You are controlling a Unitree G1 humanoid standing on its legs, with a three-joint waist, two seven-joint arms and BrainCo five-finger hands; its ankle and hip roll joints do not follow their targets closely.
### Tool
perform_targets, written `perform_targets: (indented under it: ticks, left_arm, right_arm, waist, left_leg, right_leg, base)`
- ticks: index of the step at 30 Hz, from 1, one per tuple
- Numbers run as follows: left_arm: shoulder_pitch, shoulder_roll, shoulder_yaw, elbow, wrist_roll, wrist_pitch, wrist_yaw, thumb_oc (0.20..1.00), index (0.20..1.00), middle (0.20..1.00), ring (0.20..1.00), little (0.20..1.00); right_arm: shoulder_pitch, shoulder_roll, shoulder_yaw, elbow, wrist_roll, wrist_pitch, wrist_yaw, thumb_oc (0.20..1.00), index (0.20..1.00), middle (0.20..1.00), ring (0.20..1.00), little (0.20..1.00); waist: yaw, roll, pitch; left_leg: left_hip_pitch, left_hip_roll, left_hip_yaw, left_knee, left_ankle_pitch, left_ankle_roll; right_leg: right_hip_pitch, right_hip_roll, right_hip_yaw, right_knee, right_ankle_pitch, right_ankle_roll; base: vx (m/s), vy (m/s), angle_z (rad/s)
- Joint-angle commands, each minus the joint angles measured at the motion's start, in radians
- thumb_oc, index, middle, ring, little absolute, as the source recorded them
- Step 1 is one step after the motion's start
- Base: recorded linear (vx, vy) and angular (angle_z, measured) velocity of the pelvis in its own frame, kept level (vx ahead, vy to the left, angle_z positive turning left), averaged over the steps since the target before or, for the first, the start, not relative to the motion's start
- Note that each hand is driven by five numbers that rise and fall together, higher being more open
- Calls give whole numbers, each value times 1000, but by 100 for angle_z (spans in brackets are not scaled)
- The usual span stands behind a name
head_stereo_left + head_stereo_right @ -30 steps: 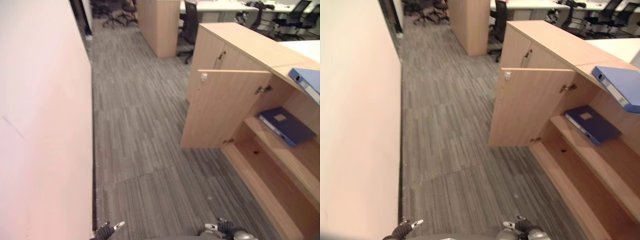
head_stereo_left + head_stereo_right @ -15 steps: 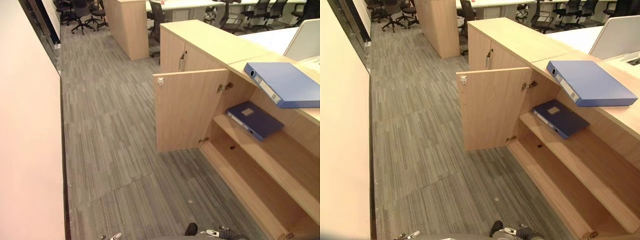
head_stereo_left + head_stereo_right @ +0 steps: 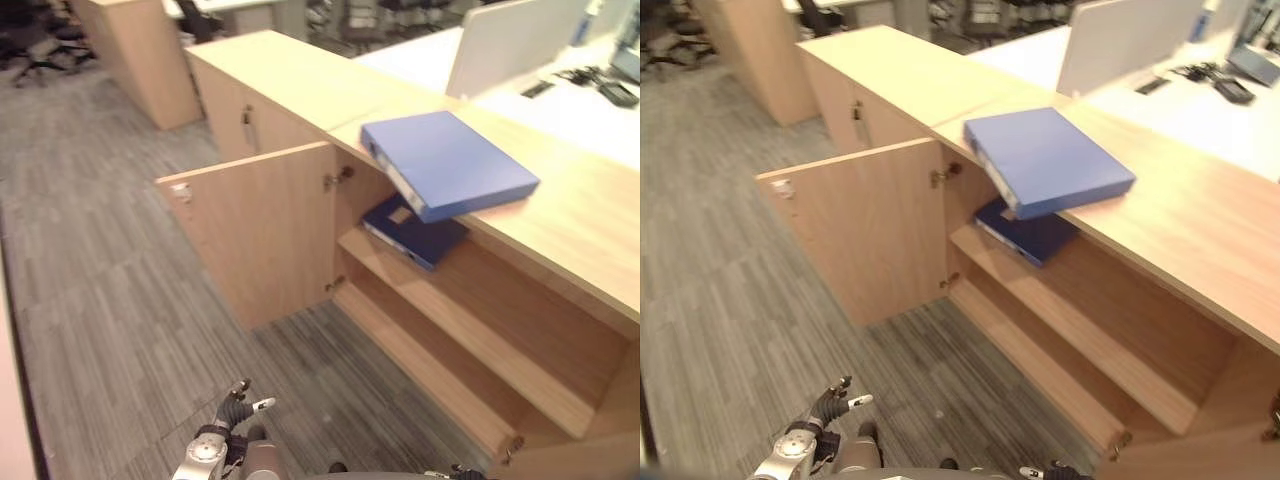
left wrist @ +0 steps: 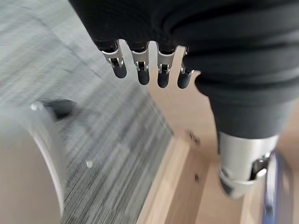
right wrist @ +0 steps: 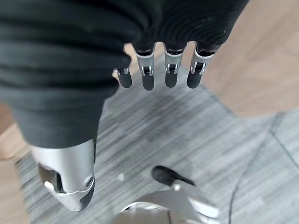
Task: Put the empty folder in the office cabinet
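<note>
The left hand (image 3: 232, 412) hangs low at the robot's side over the carpet, its fingers (image 4: 140, 70) straight and relaxed, the thumb apart, holding nothing and touching nothing. The right hand (image 5: 70, 182) hangs over the carpet as well, its fingers (image 5: 169, 70) loose and straight, empty. The folder (image 3: 445, 163), light blue, lies flat on the cabinet top (image 3: 560, 215), well apart from both hands, with its spine and one corner jutting over the front edge above the open compartment. The cabinet (image 3: 300, 90) is a long, low run of pale wood. One door (image 3: 255, 230) stands swung wide open toward the aisle, and the next door along, with a small metal handle (image 3: 246, 116), is closed. Inside the open part a shelf (image 3: 470, 335) runs across, and on its far end lies a second folder (image 3: 412, 228), dark blue, flat, directly beneath the overhanging light blue one. Below the shelf is the cabinet floor (image 3: 420, 370), bare wood. The carpet (image 3: 90, 280) is grey with fine stripes and fills the aisle in front of the cabinet. Beyond the cabinet top is a white desk (image 3: 570, 95) with a pale divider panel (image 3: 510, 40) standing on it and some dark items near its far edge. At the far end of the aisle stands another wooden unit (image 3: 140, 50) with office chairs (image 3: 35, 40) near it.
</note>
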State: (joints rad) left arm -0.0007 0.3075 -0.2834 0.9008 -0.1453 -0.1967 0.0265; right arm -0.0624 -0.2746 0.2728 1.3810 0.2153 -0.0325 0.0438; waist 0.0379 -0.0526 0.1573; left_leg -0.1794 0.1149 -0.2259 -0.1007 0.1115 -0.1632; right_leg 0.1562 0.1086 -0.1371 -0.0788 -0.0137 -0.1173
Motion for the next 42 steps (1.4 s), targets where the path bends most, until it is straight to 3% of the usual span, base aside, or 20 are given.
perform_targets:
  ticks: [1,4,7,8,9,10,14,16,18,21,26,31,35,36,42]
  left_arm:
    - [-12,59,-45,-72,80,-35,16,1000,1000,1000,1000,1000]
    - [12,84,-38,-186,153,-31,13,1000,1000,1000,1000,1000]
    - [14,96,-36,-212,154,-33,4,1000,1000,1000,1000,1000]
    - [29,120,-33,-264,150,-36,-16,1000,1000,1000,1000,1000]
    - [29,120,-33,-264,150,-36,-16,1000,1000,1000,1000,1000]
    - [53,163,-14,-340,137,-42,-36,1000,1000,1000,1000,1000]
    - [71,169,9,-356,116,-39,-42,1000,1000,1000,1000,1000]
    - [68,142,28,-346,65,-19,-48,1000,1000,1000,1000,1000]
    - [75,109,48,-336,5,7,-55,1000,1000,1000,1000,1000]
    - [77,100,51,-329,-14,22,-64,1000,1000,1000,1000,1000]
    - [103,77,62,-333,-28,25,-81,1000,1000,1000,1000,1000]
    - [115,61,54,-340,-36,25,-83,1000,1000,1000,1000,1000]
    - [118,52,50,-342,-31,24,-79,1000,1000,1000,1000,1000]
    - [120,41,48,-347,-66,35,-89,1000,1000,1000,1000,1000]
    - [118,6,46,-334,-110,82,-83,1000,1000,1000,1000,1000]
  right_arm:
    - [24,-9,-25,0,-12,-7,5,1000,1000,1000,1000,1000]
    - [5,-21,-57,30,-40,-4,3,1000,1000,1000,1000,1000]
    - [-2,-24,-71,39,-44,-1,3,1000,1000,1000,1000,1000]
    - [-4,-21,-89,42,-41,3,12,1000,1000,1000,1000,1000]
    - [-4,-21,-89,42,-41,3,12,1000,1000,1000,1000,1000]
    - [-4,-13,-98,28,-45,5,14,1000,1000,1000,1000,1000]
    - [-16,-4,-90,11,-50,8,15,1000,1000,1000,1000,1000]
    - [-38,7,-79,-44,-36,5,9,1000,1000,1000,1000,1000]
    - [-46,15,-71,-57,-28,9,9,1000,1000,1000,1000,1000]
    - [-39,22,-70,-55,-22,12,11,1000,1000,1000,1000,1000]
    - [-2,28,-79,-16,-34,15,8,1000,1000,1000,1000,1000]
    - [2,32,-88,27,-46,19,-2,1000,1000,1000,1000,1000]
    - [2,41,-84,20,-41,16,-10,1000,1000,1000,1000,1000]
    - [-1,43,-79,11,-38,14,-11,1000,1000,1000,1000,1000]
    - [0,40,-47,-8,-58,26,-8,1000,1000,1000,1000,1000]
  waist:
    - [26,18,-3]
    - [27,64,-41]
    - [26,68,-52]
    - [27,67,-69]
    - [29,67,-69]
    - [18,68,-78]
    - [26,64,-82]
    - [37,68,-79]
    - [55,79,-74]
    - [52,76,-69]
    - [45,58,-75]
    - [42,50,-85]
    - [42,44,-94]
    - [40,41,-96]
    - [34,45,-98]
  left_leg:
    - [-27,1,-40,20,91,41]
    - [29,35,-7,13,97,37]
    - [46,31,29,13,89,39]
    - [85,14,94,13,59,56]
    - [86,14,96,13,58,56]
    - [120,-29,185,13,2,100]
    - [138,-71,248,13,-42,137]
    - [155,-88,322,13,-73,149]
    - [183,-78,393,13,-102,150]
    - [197,-83,423,13,-106,161]
    - [237,-96,449,13,-127,163]
    - [253,-75,451,13,-127,148]
    - [260,-56,445,13,-121,132]
    - [250,-50,452,13,-100,132]
    - [240,-33,444,13,-90,120]
  right_leg:
    - [-21,-149,47,106,-75,147]
    - [-9,-180,126,73,-69,195]
    - [-8,-207,137,59,-57,212]
    - [-17,-255,154,42,-35,242]
    - [-17,-256,156,42,-35,242]
    - [-62,-326,170,38,20,282]
    - [-109,-371,138,33,80,297]
    - [-138,-414,-52,33,132,297]
    - [-133,-432,-288,100,105,293]
    - [-129,-419,-318,155,77,284]
    - [-93,-384,-270,98,86,289]
    - [-41,-338,-255,-2,92,289]
    - [-21,-323,-256,-8,65,286]
    - [-28,-320,-266,-8,71,275]
    - [-31,-305,-270,-8,57,266]
  base:
    - [250,213,-133]
    - [275,373,-104]
    - [198,363,-113]
    - [151,294,-32]
    - [279,747,-50]
    - [152,551,-93]
    - [77,348,-127]
    - [13,316,-114]
    - [17,205,-81]
    - [-3,104,-95]
    - [28,-25,-33]
    - [33,-96,-20]
    - [36,-108,-6]
    - [-14,-89,2]
    - [27,-68,9]
